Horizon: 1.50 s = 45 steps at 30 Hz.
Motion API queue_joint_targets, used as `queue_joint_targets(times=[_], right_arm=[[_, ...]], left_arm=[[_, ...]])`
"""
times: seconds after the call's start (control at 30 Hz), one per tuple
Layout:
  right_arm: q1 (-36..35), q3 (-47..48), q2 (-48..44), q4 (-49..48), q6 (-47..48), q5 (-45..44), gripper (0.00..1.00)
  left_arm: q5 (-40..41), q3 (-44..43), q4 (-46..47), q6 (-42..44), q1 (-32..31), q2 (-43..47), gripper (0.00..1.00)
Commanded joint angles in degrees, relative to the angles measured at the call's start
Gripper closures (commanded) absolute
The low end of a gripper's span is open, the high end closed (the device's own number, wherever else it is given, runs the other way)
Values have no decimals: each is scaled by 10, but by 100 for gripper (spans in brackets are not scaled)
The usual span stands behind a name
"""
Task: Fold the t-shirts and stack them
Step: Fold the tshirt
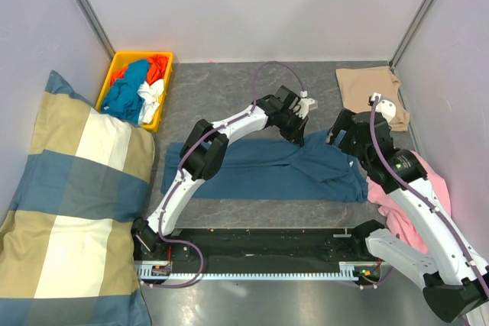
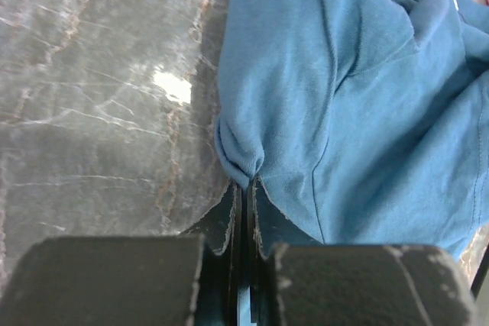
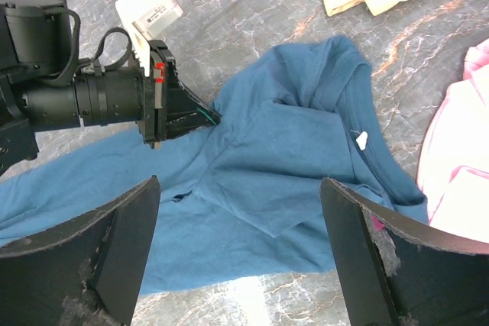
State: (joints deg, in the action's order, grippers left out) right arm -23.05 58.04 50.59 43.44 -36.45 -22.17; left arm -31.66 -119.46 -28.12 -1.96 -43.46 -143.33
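Where grey marbled table meets pale walls, left pincer pinches teal t-shirt; right pincer gapes

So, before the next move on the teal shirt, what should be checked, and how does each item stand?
1. Grip: left fingers shut on the teal t-shirt edge: ok.
2. Second grip: right fingers open above the shirt, holding nothing: not ok.
3. Shirt lying flat: bunched and creased at its right end: not ok.
4. Shirt free of the pink garment: they meet at the right end: not ok.
5. Tan t-shirt folded, at the far right corner: ok.
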Motion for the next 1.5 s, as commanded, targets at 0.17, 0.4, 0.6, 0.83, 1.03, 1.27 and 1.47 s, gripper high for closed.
queue_joint_targets(times=[0.17,0.4,0.6,0.83,1.03,1.27,1.47], right_arm=[[-1,-4,-6,4,-11,-8,6],[-1,-14,-4,4,-21,-2,5],[0,-20,10,-5,-28,13,5],[-1,-44,22,-19,-25,42,3],[-2,-135,44,-103,-55,159,7],[-109,-194,155,-292,-161,212,8],[-262,-105,345,-366,-228,165,2]], left_arm=[[38,-89,-1,-137,100,-41,98],[109,-158,66,-349,219,-85,98],[131,-166,162,-482,304,-102,67],[93,-135,189,-480,325,-58,0],[85,2,178,-397,321,57,0],[230,206,127,-239,313,228,0],[280,288,119,-201,325,300,0]])
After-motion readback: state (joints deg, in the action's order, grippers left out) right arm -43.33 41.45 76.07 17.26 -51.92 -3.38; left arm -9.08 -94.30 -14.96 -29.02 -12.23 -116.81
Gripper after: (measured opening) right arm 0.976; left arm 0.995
